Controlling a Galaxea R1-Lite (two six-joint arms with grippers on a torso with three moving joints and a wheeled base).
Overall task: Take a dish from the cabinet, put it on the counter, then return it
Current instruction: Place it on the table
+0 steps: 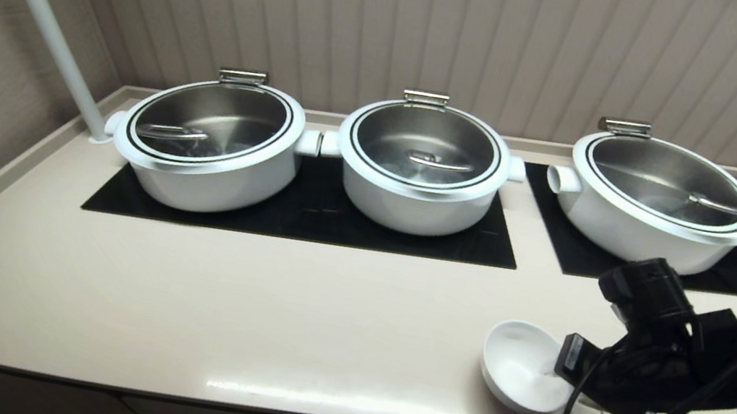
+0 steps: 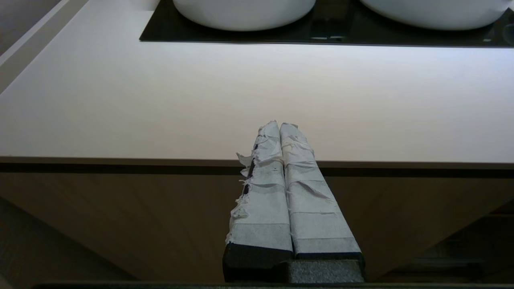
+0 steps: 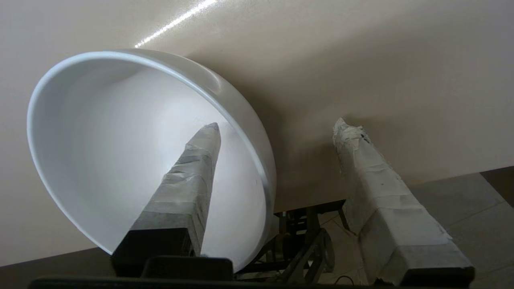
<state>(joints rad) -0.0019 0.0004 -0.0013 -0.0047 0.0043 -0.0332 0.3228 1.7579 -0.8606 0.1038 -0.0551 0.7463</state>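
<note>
The dish (image 1: 520, 365), a small white bowl, rests on the cream counter (image 1: 251, 306) near its front edge at the right. My right gripper (image 1: 567, 368) reaches to it from the right. In the right wrist view the right gripper (image 3: 277, 125) stands open: one taped finger (image 3: 192, 172) is inside the dish (image 3: 120, 160), the other (image 3: 373, 176) well outside, with the rim between them and a wide gap. My left gripper (image 2: 280, 125) is shut and empty, parked in front of the counter's edge (image 2: 160, 158). The cabinet front (image 2: 120, 208) shows below; its inside is out of view.
Several big white pots with glass lids (image 1: 214, 140) (image 1: 422, 164) (image 1: 661, 203) stand on black inset panels (image 1: 308, 216) along the back. A white pole (image 1: 40, 12) rises at the back left. Ribbed wall behind. Floor and a dark metal frame (image 3: 305, 245) lie beyond the counter's edge.
</note>
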